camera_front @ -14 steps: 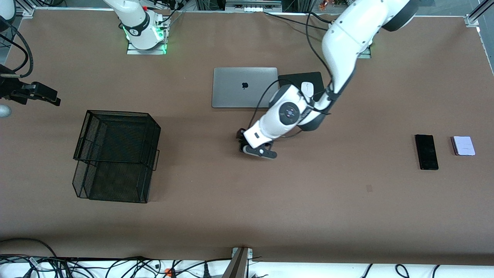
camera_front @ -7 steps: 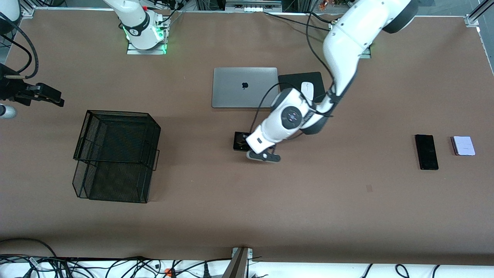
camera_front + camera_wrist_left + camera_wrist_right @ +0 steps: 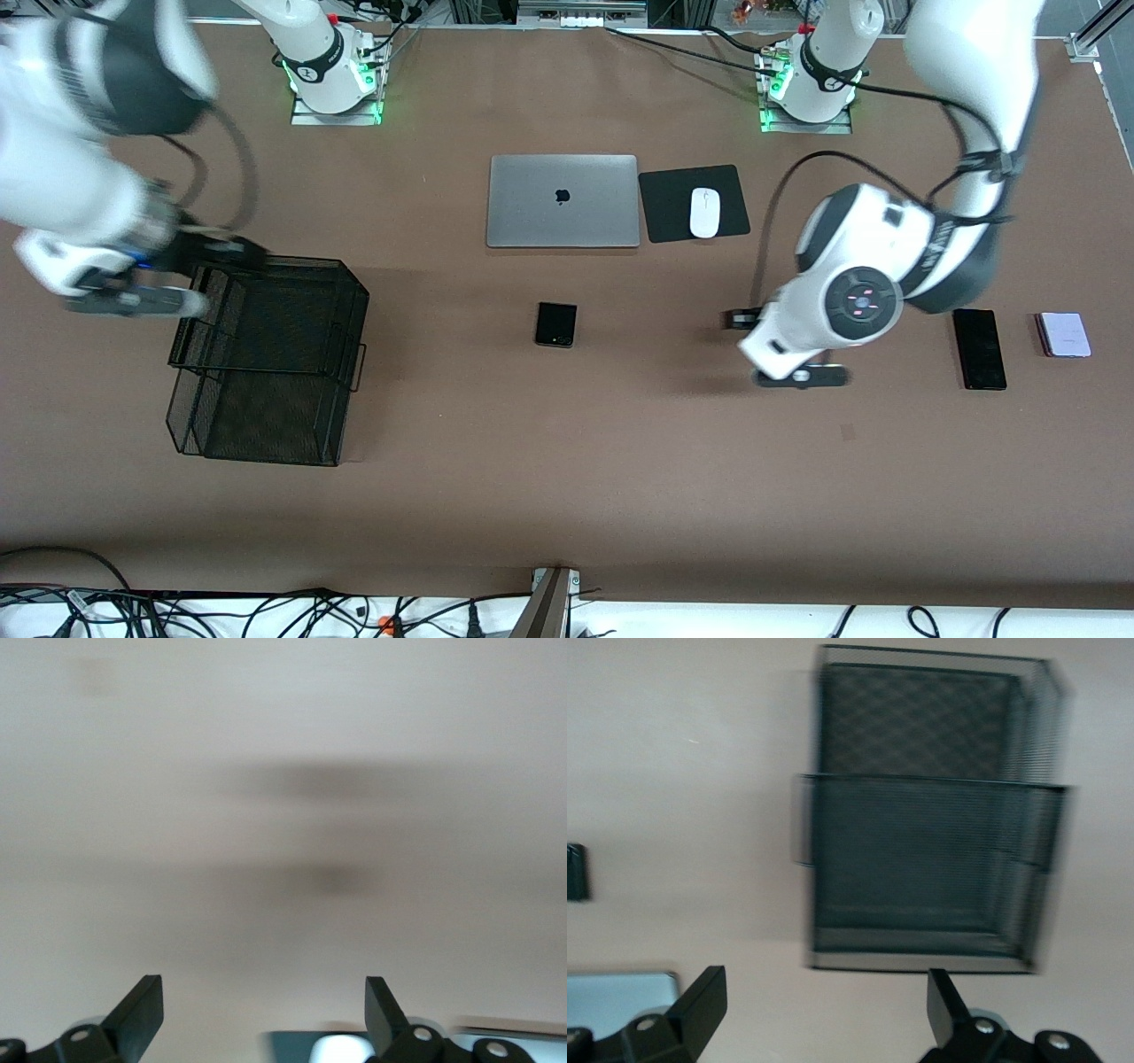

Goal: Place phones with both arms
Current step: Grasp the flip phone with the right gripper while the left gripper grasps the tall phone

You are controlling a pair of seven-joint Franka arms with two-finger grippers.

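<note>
Black flip phone [image 3: 555, 324] lies flat mid-bench, nearer the camera than the laptop [image 3: 563, 201]; squarish, long axis toward camera. Slab phone [image 3: 979, 348] lies the same way, lavender flip [image 3: 1064, 335] beside it. My left gripper [image 3: 264, 1014] hangs over bare bench, jaws apart, empty. Right gripper [image 3: 824, 1010] hangs by the mesh basket [image 3: 266, 354], jaws apart.

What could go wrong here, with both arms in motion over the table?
The right gripper hangs open high above the rim of the black mesh basket; coming lower it might catch the wire. The left gripper, open and empty over bare table, might nudge the long black phone or pale flip phone lying close together.
</note>
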